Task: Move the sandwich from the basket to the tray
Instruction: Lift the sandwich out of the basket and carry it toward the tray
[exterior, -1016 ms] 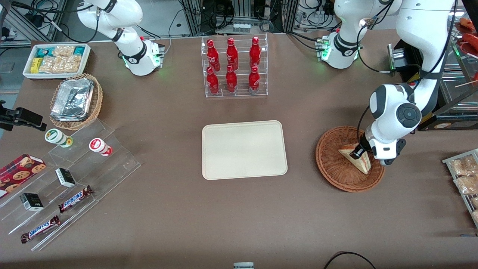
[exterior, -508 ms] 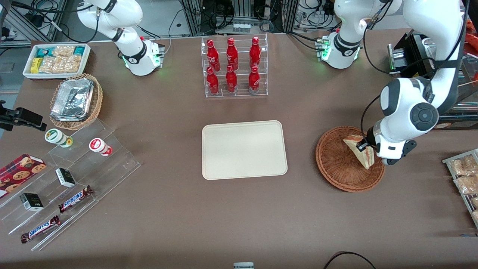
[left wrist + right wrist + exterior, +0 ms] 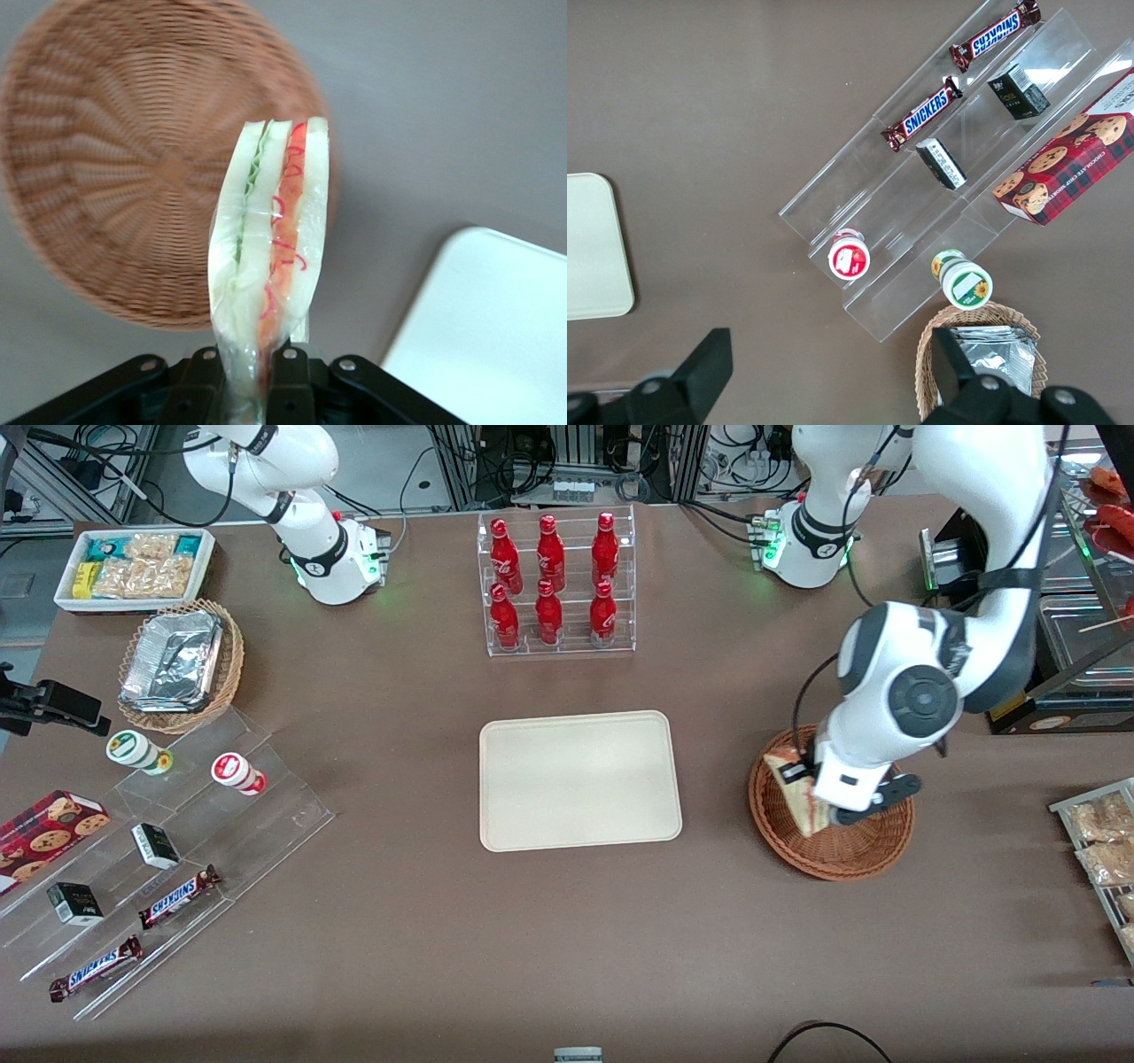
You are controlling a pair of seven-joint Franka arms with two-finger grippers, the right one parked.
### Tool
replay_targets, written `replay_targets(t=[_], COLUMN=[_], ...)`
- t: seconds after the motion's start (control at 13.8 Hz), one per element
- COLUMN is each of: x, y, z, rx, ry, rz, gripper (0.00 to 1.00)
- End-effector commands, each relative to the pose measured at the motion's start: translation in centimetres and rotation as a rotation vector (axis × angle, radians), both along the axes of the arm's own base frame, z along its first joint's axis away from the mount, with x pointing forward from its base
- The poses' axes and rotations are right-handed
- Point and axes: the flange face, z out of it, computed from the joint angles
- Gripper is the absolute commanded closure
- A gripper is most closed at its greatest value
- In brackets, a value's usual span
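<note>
Over the brown table (image 3: 399, 921), the gripper (image 3: 252, 390) pinches the sandwich (image 3: 270, 266) above the basket (image 3: 833, 850).

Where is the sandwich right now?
The gripper holds the sandwich lifted above the basket, over the basket's edge nearest the tray.

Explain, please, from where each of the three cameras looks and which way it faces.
Front view: above the table's front edge, facing both arms; the gripper holds the sandwich over the basket.
Left wrist view: on the working arm, facing down past the fingers shut on the sandwich, basket and tray below.
Right wrist view: on the parked arm, facing down at the snack rack; its own fingers show.
Shared: the tray appears in all three views.
</note>
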Motion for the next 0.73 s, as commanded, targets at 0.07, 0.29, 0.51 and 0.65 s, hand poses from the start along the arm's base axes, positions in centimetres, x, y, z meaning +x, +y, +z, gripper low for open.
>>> replay_targets(t=[0.07, 0.29, 0.51, 0.65], x=[-0.1, -1.4, -3.3, -4.1], y=[-9.2, -15.4, -22.5, -26.1], z=[-2.2, -3.4, -5.3, -6.0], rx=[-0.013, -0.009, -0.005, -0.013], ry=[0.002, -0.004, -0.011, -0.021], rz=[-0.117, -0.096, -0.062, -0.046], gripper=[1.00, 1.00, 1.00, 1.00])
